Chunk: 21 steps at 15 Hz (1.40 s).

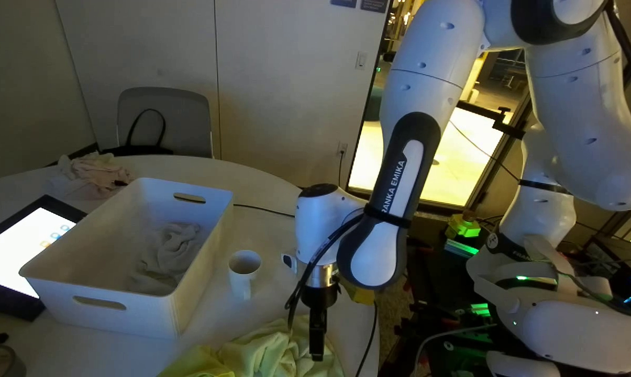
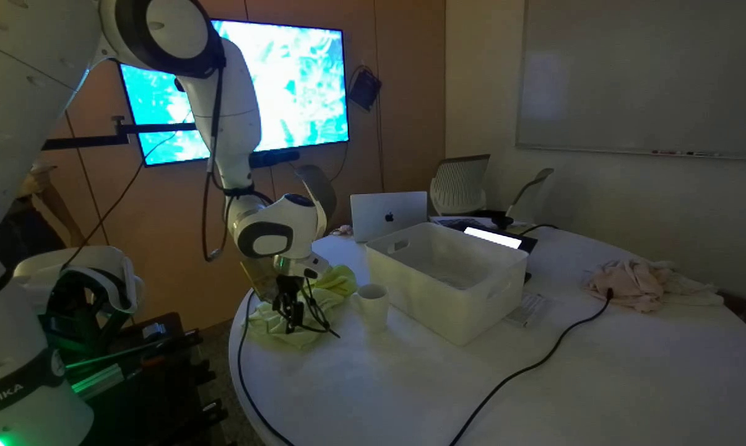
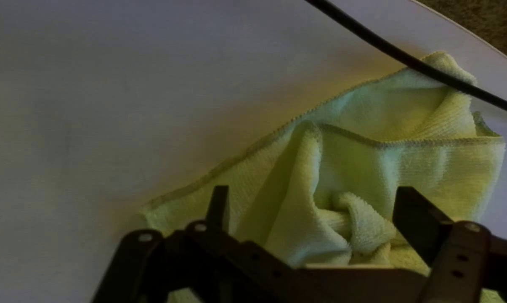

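My gripper points down over a crumpled yellow-green cloth on the white round table. In the wrist view the gripper is open, its two fingers wide apart with raised folds of the cloth between them. Whether the fingertips touch the cloth, I cannot tell. The gripper and the cloth also show in an exterior view, as do the gripper and the cloth in an exterior view. A white mug stands upright near the cloth; it also shows here.
A white bin with a greyish cloth inside stands beyond the mug. A lit tablet, a laptop and a pinkish cloth are on the table. A black cable crosses the yellow-green cloth's corner near the table edge.
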{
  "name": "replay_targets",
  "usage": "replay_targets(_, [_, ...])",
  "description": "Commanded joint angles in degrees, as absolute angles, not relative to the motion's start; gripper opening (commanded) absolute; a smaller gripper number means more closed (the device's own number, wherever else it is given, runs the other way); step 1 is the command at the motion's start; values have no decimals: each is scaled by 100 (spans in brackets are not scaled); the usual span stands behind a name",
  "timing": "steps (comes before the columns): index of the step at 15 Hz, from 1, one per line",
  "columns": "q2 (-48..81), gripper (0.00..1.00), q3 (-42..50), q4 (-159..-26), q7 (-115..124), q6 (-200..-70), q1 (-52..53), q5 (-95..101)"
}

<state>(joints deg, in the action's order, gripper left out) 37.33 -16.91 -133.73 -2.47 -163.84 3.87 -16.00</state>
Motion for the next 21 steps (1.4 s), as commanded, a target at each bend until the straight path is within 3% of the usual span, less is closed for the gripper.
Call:
replay_targets(1, [3971,100,-1610,-13273,-17,-16684,528,-1476])
replay_targets(11, [4416,100,-1171,-13049,435,-17269,855,-1243])
replay_targets(13, [4400,73,-1070,-13035,540,-17236,940,-1198])
replay_targets(21, [4026,12,-1043,-13147,593,-17073,744,-1156])
